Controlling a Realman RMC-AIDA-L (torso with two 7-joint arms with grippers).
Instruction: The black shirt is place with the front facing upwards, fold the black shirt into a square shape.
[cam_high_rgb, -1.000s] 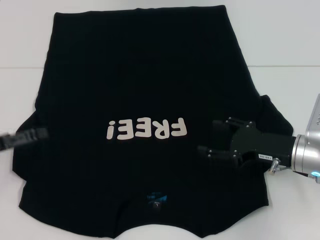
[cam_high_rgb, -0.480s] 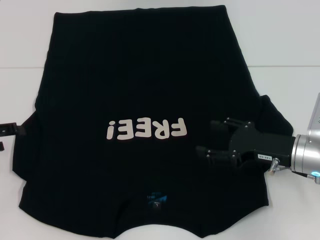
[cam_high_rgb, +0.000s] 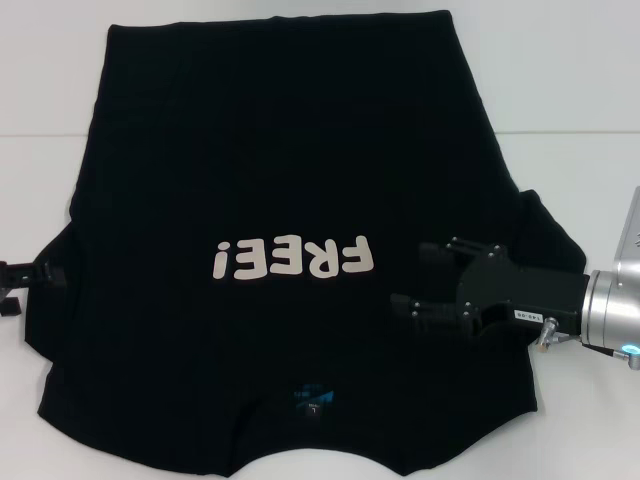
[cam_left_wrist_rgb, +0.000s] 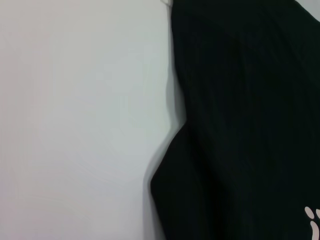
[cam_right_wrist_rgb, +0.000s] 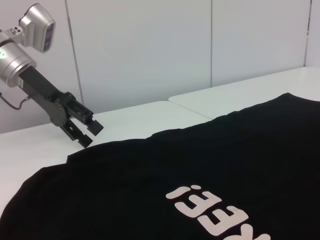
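The black shirt (cam_high_rgb: 280, 200) lies flat and face-up on the white table (cam_high_rgb: 570, 80), collar nearest the robot and hem farthest, its "FREE!" lettering (cam_high_rgb: 293, 259) just inward of the right gripper (cam_high_rgb: 420, 275). That gripper hovers over the chest by the sleeve on its side, fingers spread and holding nothing.

The left gripper (cam_high_rgb: 50, 273) sits at the opposite sleeve edge; in the right wrist view its fingers look wide open, tips close above the fabric and gripping none of it.

The cloth is probably light, limp and easily wrinkled. Best pinched at a sleeve edge or shoulder seam beneath each gripper, lifting one layer and carrying it slowly so it drapes.
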